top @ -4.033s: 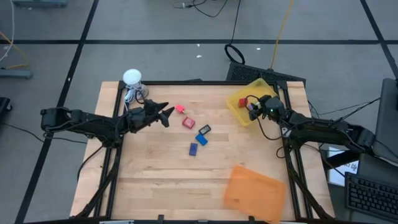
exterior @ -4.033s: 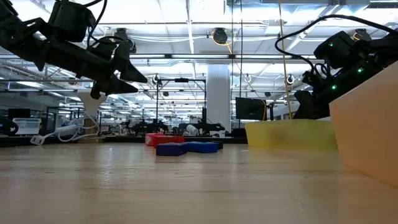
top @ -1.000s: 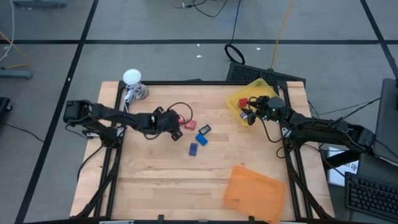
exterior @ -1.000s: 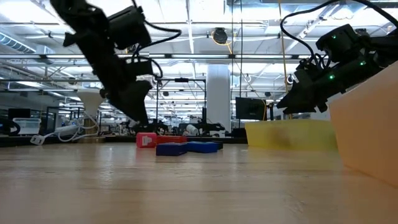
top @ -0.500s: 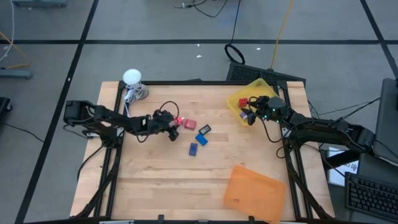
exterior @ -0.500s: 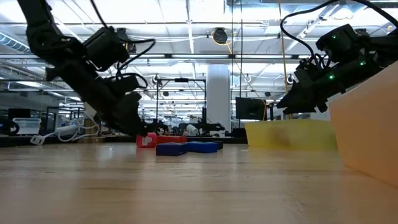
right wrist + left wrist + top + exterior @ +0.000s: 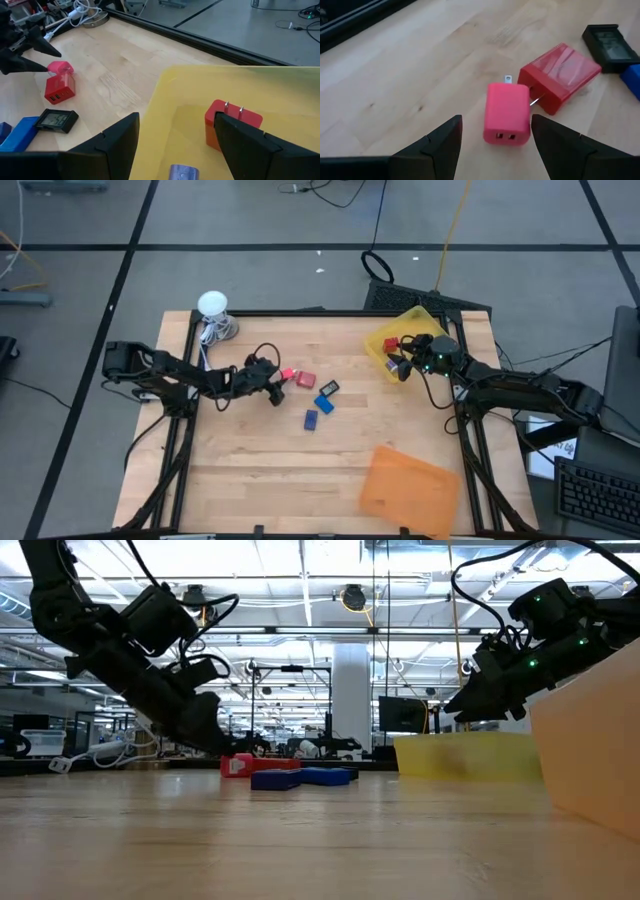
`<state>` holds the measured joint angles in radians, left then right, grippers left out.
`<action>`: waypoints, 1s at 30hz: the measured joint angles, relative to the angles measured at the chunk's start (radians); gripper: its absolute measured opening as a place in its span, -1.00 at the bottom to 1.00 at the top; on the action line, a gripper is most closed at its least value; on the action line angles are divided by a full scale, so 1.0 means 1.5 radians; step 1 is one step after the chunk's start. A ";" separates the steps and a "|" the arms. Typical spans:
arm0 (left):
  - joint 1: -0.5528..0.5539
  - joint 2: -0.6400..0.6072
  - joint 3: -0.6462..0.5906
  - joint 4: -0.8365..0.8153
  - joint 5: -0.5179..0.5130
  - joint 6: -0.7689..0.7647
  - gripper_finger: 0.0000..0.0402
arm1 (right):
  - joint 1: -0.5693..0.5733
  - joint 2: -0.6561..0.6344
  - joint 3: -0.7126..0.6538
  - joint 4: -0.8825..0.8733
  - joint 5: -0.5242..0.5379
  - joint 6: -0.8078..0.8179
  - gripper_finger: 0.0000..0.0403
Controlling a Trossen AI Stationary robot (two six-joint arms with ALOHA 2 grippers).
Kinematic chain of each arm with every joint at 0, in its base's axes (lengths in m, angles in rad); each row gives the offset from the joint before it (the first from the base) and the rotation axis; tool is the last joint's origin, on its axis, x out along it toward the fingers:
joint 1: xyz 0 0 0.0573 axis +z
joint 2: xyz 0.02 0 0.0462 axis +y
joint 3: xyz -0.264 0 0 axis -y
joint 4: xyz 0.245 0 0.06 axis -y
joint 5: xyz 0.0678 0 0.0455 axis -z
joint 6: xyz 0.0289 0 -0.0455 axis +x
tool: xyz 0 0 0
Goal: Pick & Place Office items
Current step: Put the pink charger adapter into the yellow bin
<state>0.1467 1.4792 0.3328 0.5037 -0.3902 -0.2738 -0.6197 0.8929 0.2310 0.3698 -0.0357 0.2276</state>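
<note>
One pink charger, between left hand fingers

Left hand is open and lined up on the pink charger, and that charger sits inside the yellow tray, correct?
Not quite. The left hand is open and lined up on the pink charger, but the left wrist view shows that charger on the bare table beside the red charger, not inside the yellow tray.

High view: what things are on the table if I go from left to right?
White ball with cord → left end effector → pink charger → red charger → dark blue block → yellow tray with the right end effector over it.
</note>
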 joint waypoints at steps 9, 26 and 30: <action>0.000 0.051 0.001 0.039 0.009 -0.006 0.20 | 0.000 0.000 0.000 0.000 0.002 0.004 0.23; 0.000 0.119 0.001 0.111 0.010 0.042 0.18 | 0.000 0.000 0.000 -0.001 0.002 0.010 0.23; -0.001 0.120 0.001 0.112 0.016 0.050 -0.02 | 0.000 0.000 0.000 -0.001 0.002 0.010 0.23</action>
<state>0.1459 1.6588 0.3347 0.6720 -0.3658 -0.1991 -0.6201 0.8932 0.2310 0.3691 -0.0322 0.2424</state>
